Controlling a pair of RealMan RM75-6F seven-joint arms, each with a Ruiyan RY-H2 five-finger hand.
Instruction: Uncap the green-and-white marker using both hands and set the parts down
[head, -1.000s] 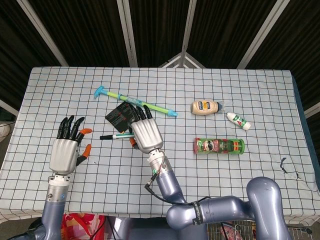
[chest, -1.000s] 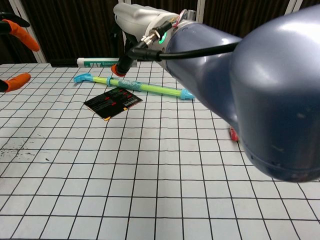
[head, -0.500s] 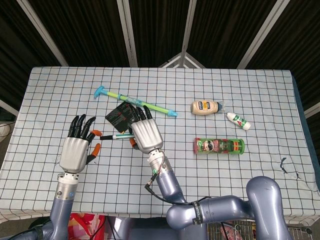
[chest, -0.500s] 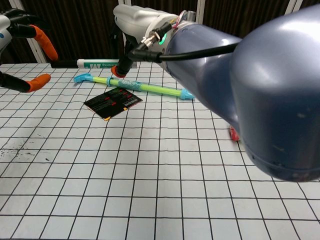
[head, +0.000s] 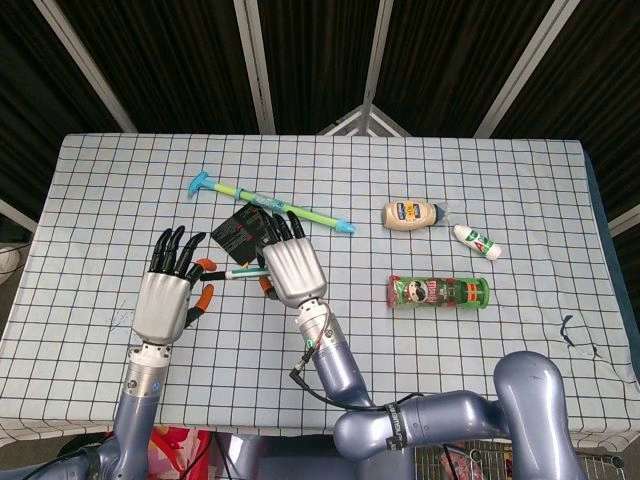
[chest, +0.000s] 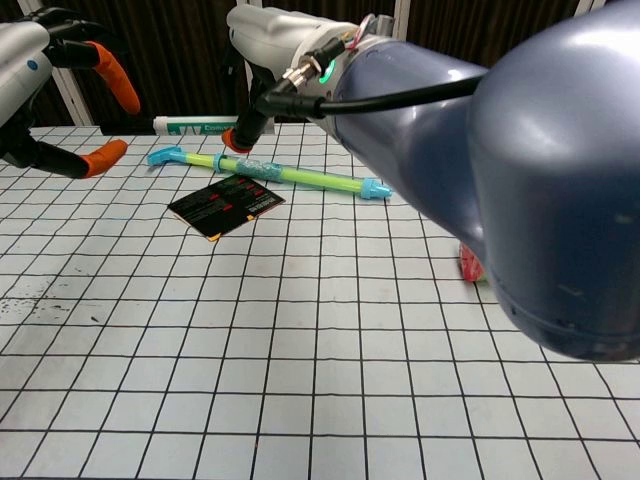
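Note:
The green-and-white marker (head: 236, 271) (chest: 205, 125) is held level above the table, and my right hand (head: 292, 266) (chest: 283, 38) grips its right end. Its dark cap end points left. My left hand (head: 170, 287) (chest: 48, 72) is open just left of it, with its orange-tipped fingers (chest: 104, 157) spread above and below the cap end. I cannot tell whether they touch the cap, which is hard to make out against the dark background in the chest view.
A blue-and-green stick (head: 272, 206) (chest: 290, 175) and a black card (head: 238, 231) (chest: 227, 205) lie behind the hands. A mayonnaise bottle (head: 412, 214), a small white bottle (head: 477, 241) and a green snack can (head: 438, 291) lie to the right.
My left hand has moved right, up to the marker's cap end. My right hand and the marker have stayed in place.

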